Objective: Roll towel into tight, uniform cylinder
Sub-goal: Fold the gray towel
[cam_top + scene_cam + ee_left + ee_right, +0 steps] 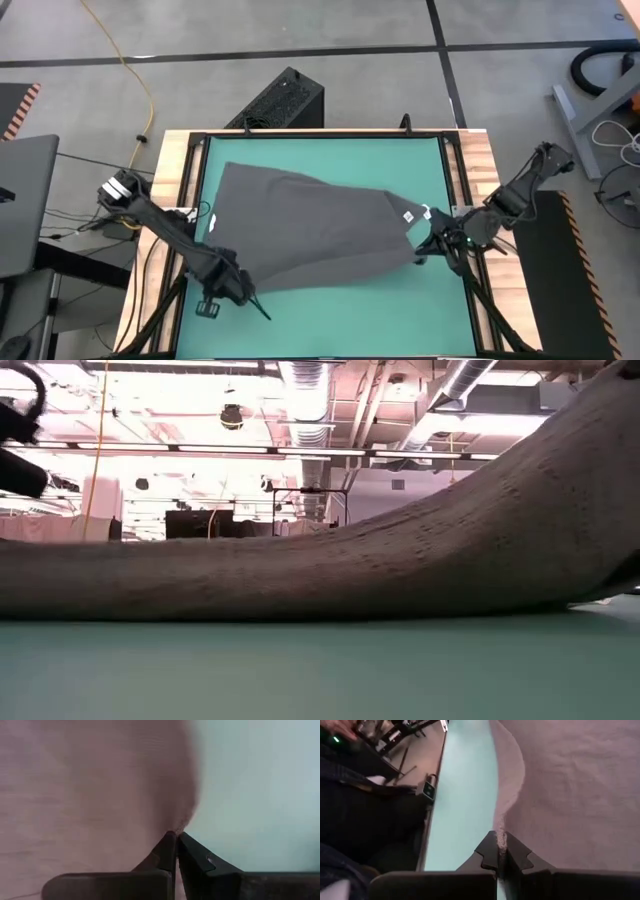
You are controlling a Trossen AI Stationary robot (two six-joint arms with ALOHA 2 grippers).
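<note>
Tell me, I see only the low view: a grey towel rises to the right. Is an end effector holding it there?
Observer: Yes. The right end effector is shut on the towel at its edge, by the table's right side.
Operator: And the left one?
Observer: The left end effector is shut on the towel's edge too, at the near left.
Operator: Is it rolled yet?
Observer: No. From above it lies spread over the green mat, its white tag near the right end effector.

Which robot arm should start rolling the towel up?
Neither alone, probably. The left gripper and right gripper are each shut on a corner of the towel, which lies mostly on the mat, so both together seem best placed.
</note>
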